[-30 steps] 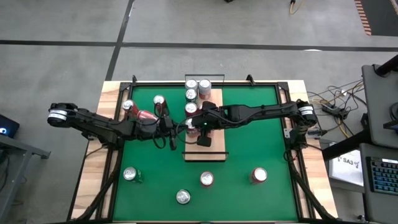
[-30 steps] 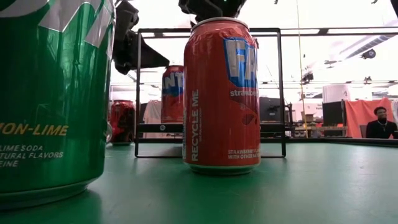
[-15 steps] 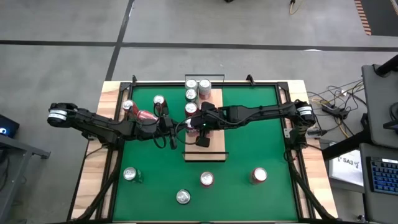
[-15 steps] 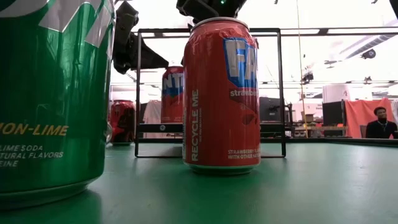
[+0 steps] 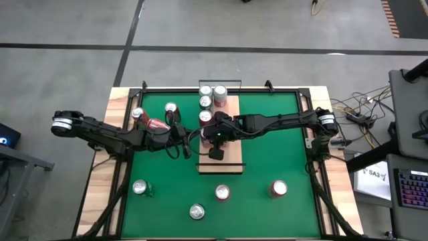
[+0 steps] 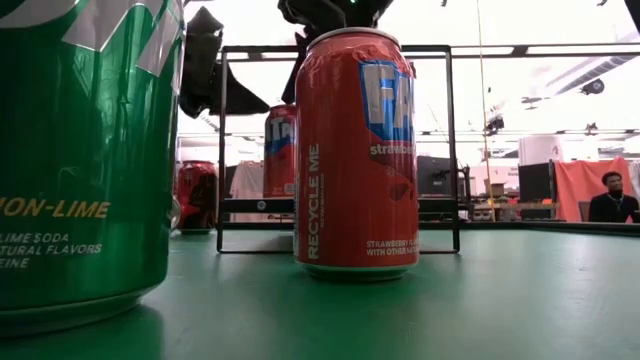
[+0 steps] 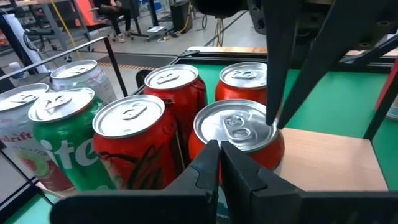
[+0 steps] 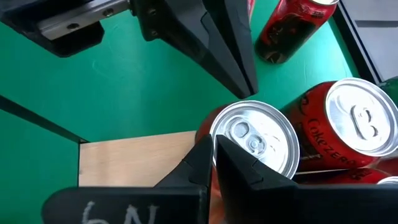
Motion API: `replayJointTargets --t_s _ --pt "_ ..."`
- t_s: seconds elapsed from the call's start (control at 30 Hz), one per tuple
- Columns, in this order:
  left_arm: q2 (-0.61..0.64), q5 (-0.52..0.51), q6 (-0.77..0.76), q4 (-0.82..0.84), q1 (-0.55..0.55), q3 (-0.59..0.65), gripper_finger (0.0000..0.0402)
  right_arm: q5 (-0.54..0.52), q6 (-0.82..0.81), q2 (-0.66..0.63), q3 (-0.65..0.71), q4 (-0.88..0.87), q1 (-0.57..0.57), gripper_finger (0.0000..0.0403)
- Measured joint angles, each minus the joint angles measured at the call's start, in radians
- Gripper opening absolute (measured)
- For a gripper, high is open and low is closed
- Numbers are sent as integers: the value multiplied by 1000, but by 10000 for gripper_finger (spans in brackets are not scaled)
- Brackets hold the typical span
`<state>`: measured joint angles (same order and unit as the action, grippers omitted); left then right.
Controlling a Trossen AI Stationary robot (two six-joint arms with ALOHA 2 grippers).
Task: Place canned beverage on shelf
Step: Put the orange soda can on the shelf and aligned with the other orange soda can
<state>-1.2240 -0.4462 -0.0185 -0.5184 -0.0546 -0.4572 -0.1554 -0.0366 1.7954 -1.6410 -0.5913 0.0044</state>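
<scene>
The shelf (image 5: 224,155) is a pale wood board in the middle of the green mat, and several cans stand at its far end. The nearest of them is a red can (image 5: 205,118), also seen as the red can (image 7: 239,134) in the left wrist view. It stands on the board between my two grippers. My left gripper (image 5: 192,133) is shut at the can's left side. My right gripper (image 5: 208,129) is shut at its right side. In the low view the red can (image 6: 283,150) shows behind the front red can. My left gripper sets its shut fingertips (image 8: 249,87) against the red can just at its top rim (image 7: 217,138), coming nearly level from the table's left. The can stands on the shelf board. My right gripper rests its shut fingertips (image 7: 272,121) on the can's top rim (image 8: 214,134) on the opposite side, slanting down from the table's right.
A red can (image 5: 157,124) lies on its side on the mat at the left, with two upright cans (image 5: 138,114) (image 5: 171,108) by it. Several loose cans (image 5: 140,188) (image 5: 196,212) (image 5: 222,193) (image 5: 277,189) stand near the front edge. A black rail frame (image 6: 335,50) rises over the shelf.
My left gripper has turned a little in place. The red can between the grippers has shifted slightly toward the table's right edge, as the low view shows. Both grippers stay shut.
</scene>
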Motion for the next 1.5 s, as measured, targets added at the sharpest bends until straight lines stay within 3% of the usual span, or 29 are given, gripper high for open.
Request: replayJointTargets --t_s 0.4,0.57,1.5 --pt "29 20 -1 55 -26 0 0 -2 49 -19 -28 -115 -7 12" --pt "20 102 -14 56 -35 0 0 -2 55 -11 -27 -114 -18 12" --pt "14 8 -28 53 -34 0 0 6 29 17 -24 -24 -18 12"
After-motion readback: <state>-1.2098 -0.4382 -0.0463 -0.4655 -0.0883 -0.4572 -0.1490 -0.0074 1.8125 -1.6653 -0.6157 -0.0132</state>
